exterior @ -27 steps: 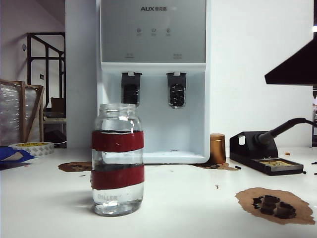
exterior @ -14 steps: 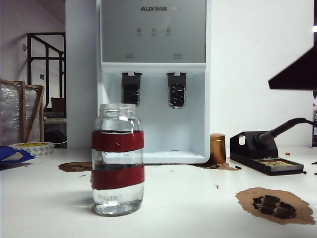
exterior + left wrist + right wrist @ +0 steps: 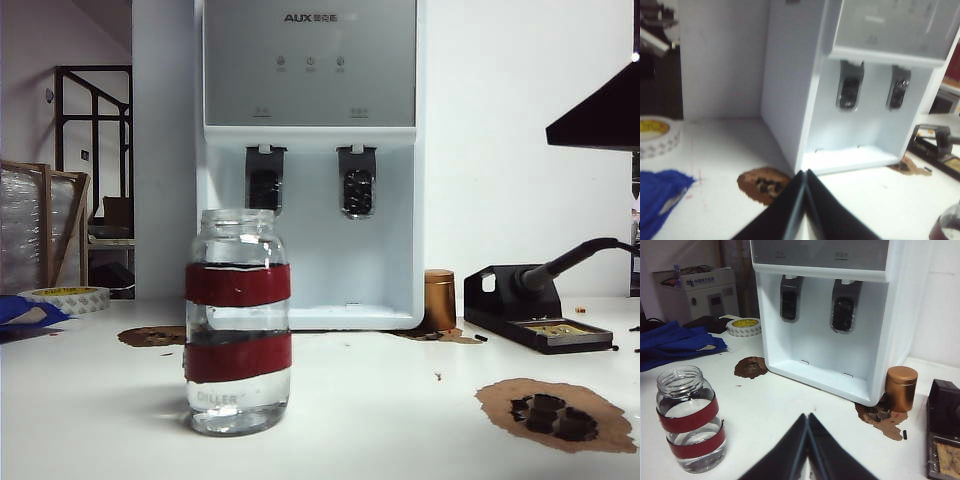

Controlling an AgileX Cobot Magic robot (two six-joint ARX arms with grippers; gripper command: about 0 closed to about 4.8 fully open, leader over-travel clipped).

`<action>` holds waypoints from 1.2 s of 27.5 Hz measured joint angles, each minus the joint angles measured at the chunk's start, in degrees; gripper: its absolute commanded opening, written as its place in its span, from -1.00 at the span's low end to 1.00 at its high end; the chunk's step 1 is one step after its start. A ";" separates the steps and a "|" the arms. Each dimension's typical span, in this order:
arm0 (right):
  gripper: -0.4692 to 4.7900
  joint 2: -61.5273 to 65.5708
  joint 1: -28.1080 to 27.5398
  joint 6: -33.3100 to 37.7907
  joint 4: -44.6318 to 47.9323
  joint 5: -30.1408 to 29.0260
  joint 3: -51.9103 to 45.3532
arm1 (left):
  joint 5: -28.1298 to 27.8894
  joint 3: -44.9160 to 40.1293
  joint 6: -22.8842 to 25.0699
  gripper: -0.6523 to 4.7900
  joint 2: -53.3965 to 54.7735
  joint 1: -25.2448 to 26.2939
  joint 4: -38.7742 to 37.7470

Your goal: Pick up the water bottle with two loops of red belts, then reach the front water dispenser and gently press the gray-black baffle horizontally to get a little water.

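The water bottle [image 3: 238, 320], a clear glass jar with two red bands and some water in it, stands upright on the white table in front of the water dispenser [image 3: 310, 70]. Both wrist views also show the bottle [image 3: 689, 425] [image 3: 947, 226]. The gray-black baffle [image 3: 357, 190] [image 3: 842, 312] [image 3: 898, 92] is the right-hand tap in the dispenser's bay. My left gripper [image 3: 805, 173] is shut and empty, pointing at the dispenser's base, with the bottle off to one side. My right gripper [image 3: 807, 416] is shut and empty, beside the bottle and apart from it.
A twin tap [image 3: 264, 185] hangs left of the baffle. A gold canister [image 3: 439, 300] and a black soldering station [image 3: 535, 318] stand right of the dispenser. A tape roll [image 3: 65, 297] and blue cloth [image 3: 22, 312] lie at the left. A dark arm part [image 3: 605, 120] juts in at the right edge.
The dark arm part at the exterior view's right edge has shifted slightly up and to the right. The bottle has not moved.
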 measured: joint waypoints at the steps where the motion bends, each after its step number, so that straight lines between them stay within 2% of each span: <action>1: -0.83 0.00 -0.02 0.00 0.11 0.02 -0.07 | 0.00 0.00 0.02 -0.78 0.00 0.00 0.57; 13: -0.82 -0.02 -0.02 0.07 3.10 4.61 -1.95 | 0.02 -0.02 0.09 -0.78 -0.02 0.00 2.62; 20: -0.82 -1.20 -0.02 0.11 6.23 4.39 -1.95 | 0.17 -0.02 0.09 -0.78 0.00 0.00 3.89; 33: -0.83 -1.86 -0.02 0.13 3.91 4.24 -1.95 | 0.28 -0.02 0.09 -0.78 -0.02 0.00 5.97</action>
